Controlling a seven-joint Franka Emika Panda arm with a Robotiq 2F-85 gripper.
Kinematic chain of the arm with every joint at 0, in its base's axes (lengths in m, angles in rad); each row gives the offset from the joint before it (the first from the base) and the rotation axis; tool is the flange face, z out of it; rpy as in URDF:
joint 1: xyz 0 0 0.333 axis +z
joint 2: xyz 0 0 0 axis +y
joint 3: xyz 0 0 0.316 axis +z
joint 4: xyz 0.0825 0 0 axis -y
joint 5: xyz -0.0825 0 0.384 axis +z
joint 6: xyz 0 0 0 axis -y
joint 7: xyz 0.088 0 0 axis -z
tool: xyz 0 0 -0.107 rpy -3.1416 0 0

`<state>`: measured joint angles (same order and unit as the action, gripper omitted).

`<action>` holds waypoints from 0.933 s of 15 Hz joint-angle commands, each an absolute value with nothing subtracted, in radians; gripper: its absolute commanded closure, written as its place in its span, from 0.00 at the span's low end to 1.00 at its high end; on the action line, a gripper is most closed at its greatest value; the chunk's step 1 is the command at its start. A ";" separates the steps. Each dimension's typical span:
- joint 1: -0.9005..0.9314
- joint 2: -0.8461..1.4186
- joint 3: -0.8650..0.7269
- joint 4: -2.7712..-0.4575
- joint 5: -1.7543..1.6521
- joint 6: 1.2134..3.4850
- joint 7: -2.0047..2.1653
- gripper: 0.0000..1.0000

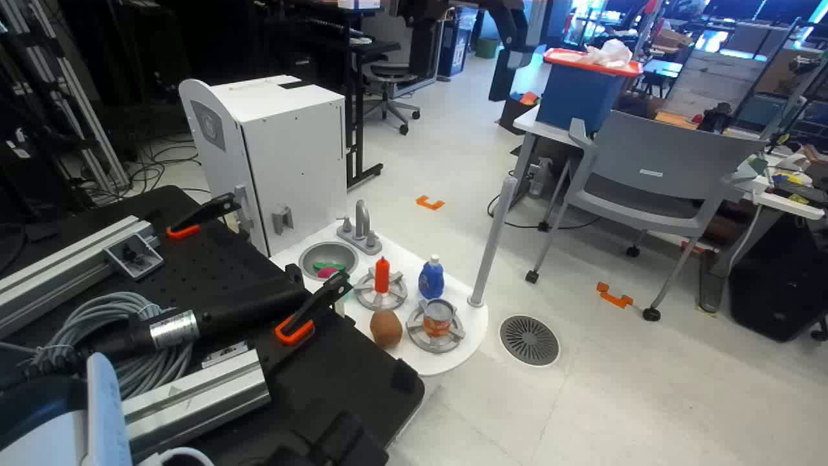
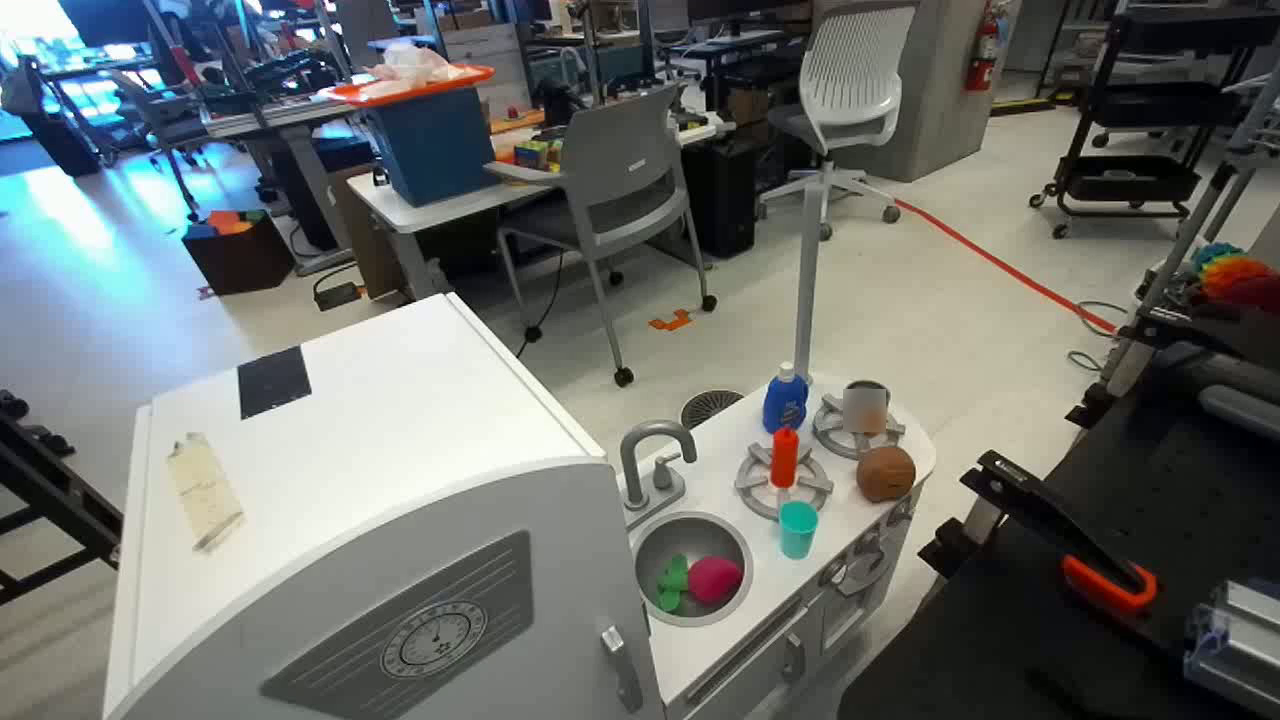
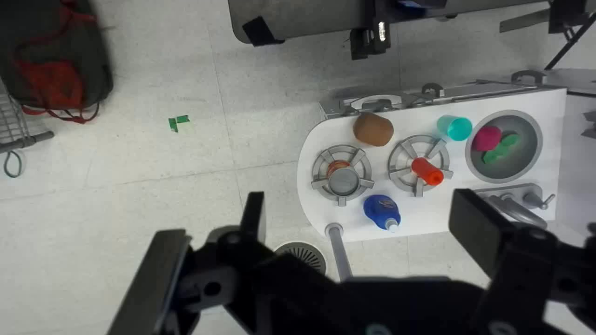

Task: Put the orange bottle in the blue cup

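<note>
White counter (image 3: 423, 216). I face a long descent to it. Hazard: misjudged depth. Cause: the wrist view looks almost straight down and flattens height, so I should cross-check in both exterior views.

Grey post (image 1: 493, 243). It rises from the counter's edge. Hazard: collision. Cause: a descent offset toward that end.

Gripper (image 1: 460, 84). I read it as released: fingers spread wide, nothing held. Hazard: a disturbed neighbour. Cause: at this spread the fingers sweep well past one slim object.

Sink (image 3: 526, 149). It lies beside the place position. Hazard: the load rolls in. Cause: release off line.

Burner (image 3: 400, 173). It underlies the pick position. Hazard: blocked fingertips. Cause: going too low onto its raised prongs.

Blue detergent bottle (image 2: 785, 405). It stands near the pick position. Hazard: it topples. Cause: contact with an outer finger.

Turquoise cup (image 2: 798, 532). I take this as the blue cup; it stands upright between burner and sink. Hazard: it tips. Cause: it looks light, and a brushed rim may suffice.

Orange bottle (image 2: 785, 460). It stands upright on the burner, apart from the cup, not yet gripped. Hazard: it jams on the rim. Cause: its girth looks close to the cup's mouth, so a tilted hold leaves little clearance.
</note>
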<state>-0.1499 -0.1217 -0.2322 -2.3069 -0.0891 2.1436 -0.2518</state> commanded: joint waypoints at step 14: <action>-0.056 0.065 -0.079 -2.283 -0.072 2.215 -0.058 0.00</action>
<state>-0.0955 -0.0555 -0.1348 -2.3225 -0.0723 2.1795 -0.1427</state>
